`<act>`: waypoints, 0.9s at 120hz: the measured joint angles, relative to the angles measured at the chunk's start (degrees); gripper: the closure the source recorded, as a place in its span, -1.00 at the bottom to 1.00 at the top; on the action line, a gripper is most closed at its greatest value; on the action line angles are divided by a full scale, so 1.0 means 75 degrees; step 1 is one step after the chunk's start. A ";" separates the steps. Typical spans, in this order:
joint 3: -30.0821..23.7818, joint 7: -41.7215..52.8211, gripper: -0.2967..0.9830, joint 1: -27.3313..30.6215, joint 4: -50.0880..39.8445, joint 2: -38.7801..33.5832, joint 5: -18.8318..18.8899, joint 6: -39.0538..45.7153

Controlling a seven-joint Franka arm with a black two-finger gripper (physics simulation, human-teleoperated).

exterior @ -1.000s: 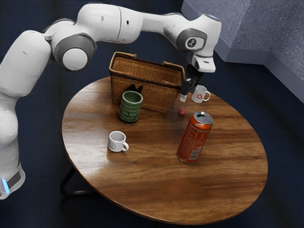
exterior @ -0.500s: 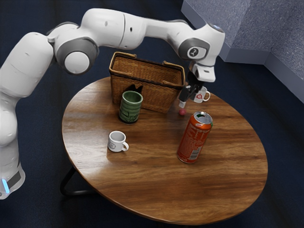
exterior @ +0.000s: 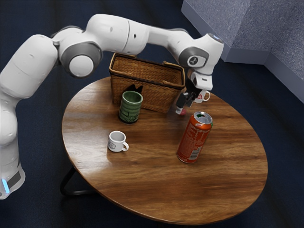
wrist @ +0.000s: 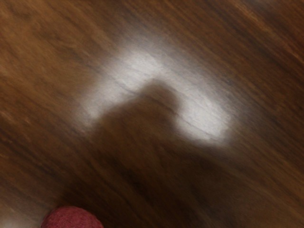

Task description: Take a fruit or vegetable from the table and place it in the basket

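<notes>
End effector (exterior: pixel 181 110) low at the small red fruit (wrist: pixel 72 218), presumably to grasp it.
The fruit is on the table (exterior: pixel 142 180), inward from its far edge, near the upright basket (exterior: pixel 159 96); the end effector's opening and any hold cannot be told.

So from where I'm driving, the fruit (exterior: pixel 183 112) is a little round reddish-pink thing, kinda bumpy skin on my wrist cam. It's partly covered, but it looks to be sitting on the tabletop (exterior: pixel 213 190), near the basket (exterior: pixel 156 96), off its end toward the exterior view's right. The basket's brown wicker, boxy, open-topped, standing upright on the tabletop.
</notes>
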 joint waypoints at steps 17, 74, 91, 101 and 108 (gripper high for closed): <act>-0.0020 -0.0038 -0.53 0.0019 0.0008 0.0047 -0.0051 0.0029; -0.0054 -0.0320 -0.53 0.0088 0.0030 0.0185 -0.0228 0.0097; -0.0081 -0.0478 -0.53 0.0133 0.0039 0.0195 -0.0319 0.0120; -0.0096 -0.0584 -0.53 0.0159 0.0047 0.0204 -0.0376 0.0132; -0.0096 -0.0641 -0.53 0.0167 0.0047 0.0206 -0.0403 0.0141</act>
